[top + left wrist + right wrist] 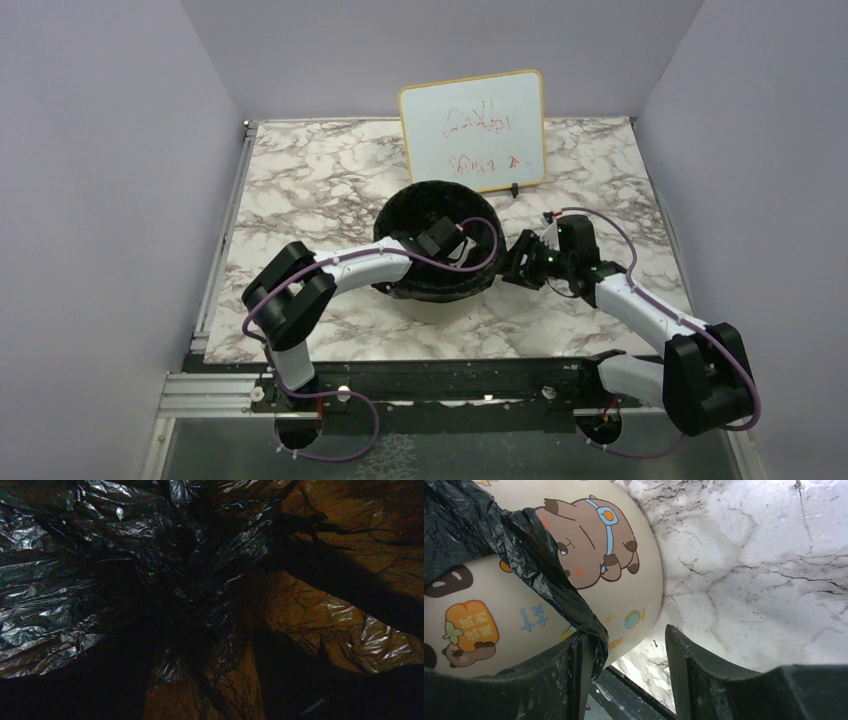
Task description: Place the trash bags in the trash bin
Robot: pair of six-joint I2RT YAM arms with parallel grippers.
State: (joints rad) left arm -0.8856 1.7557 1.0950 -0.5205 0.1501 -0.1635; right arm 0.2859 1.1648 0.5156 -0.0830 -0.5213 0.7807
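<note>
Looking down from the top camera, the black trash bag [415, 212] is already inside the trash bin [644, 565] in the middle of the marble table [300, 170]. It lines the bin, and its edge is folded out over the rim. The left gripper [447, 242] is reaching down into the bin's mouth. Its wrist camera gets nothing but crinkly glossy plastic all around, with a warm orange glow on the right where light comes through the thin film. Its fingers [310, 690] are just dark shapes at the bottom of that view, but they sit apart with bag showing in the gap. So the jaws look wide, with nothing pinched between them as far as I can tell. The right gripper [512, 265] is just beside the bin's right side, pointing at it. From its wrist view the jaws are only part open. A loose strip of the bag hangs down across the bin's cartoon prints and its end rests against the inner face of one finger [539, 680], while the other finger stands clear over the table. A whiteboard [472, 130] with red scribbles stands just behind the bin.
</note>
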